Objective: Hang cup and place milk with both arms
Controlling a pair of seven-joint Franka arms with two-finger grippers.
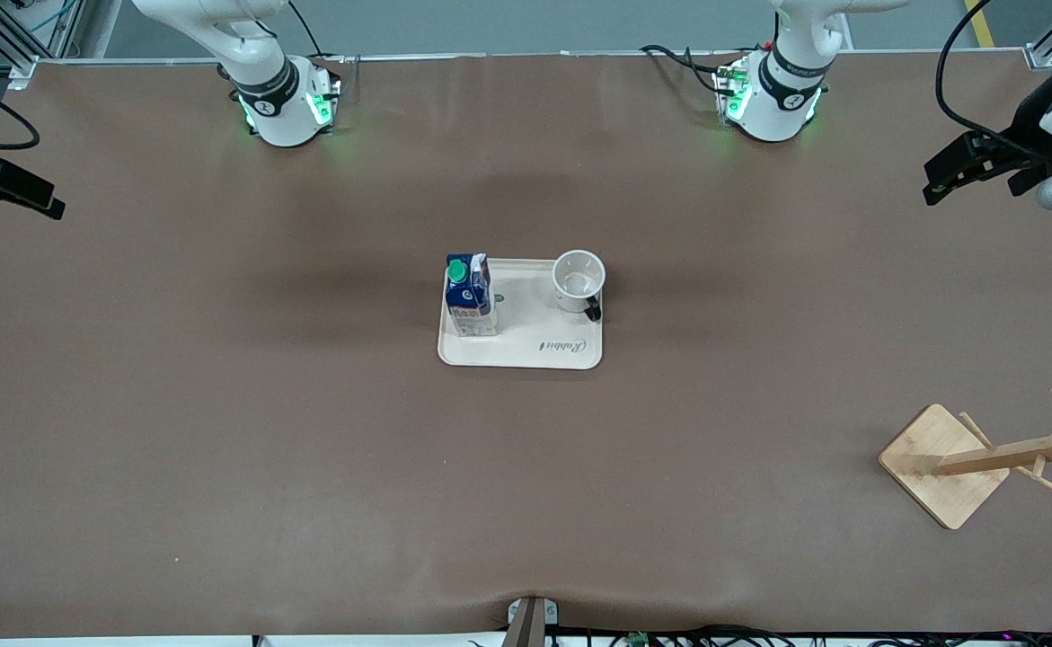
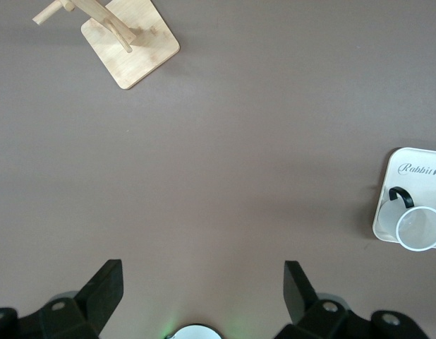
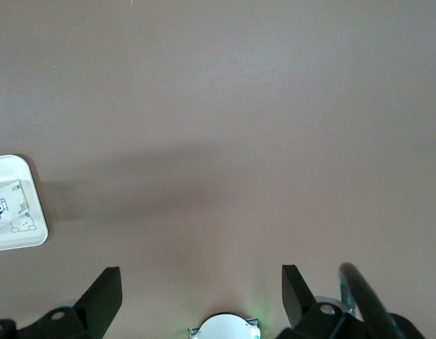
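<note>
Brown surface [image 1: 220, 431] is carrying one tray [image 1: 526, 352], one rack [image 1: 948, 467]; nothing lifted yet.
I am seeing both arms waiting high at the ends, left gripper [image 2: 204, 282] and right gripper [image 3: 202, 286] with jaws spread wide and holding nothing. One cup [image 1: 578, 280] and one milk [image 1: 470, 296] are standing on the tray; I judge approaching the cup's black handle squarely is mattering most.

Left gripper [image 2: 202, 286] spread wide over bare table [image 2: 225, 141]; cup [image 2: 418, 227] on tray [image 2: 408, 173] — upright.
</note>
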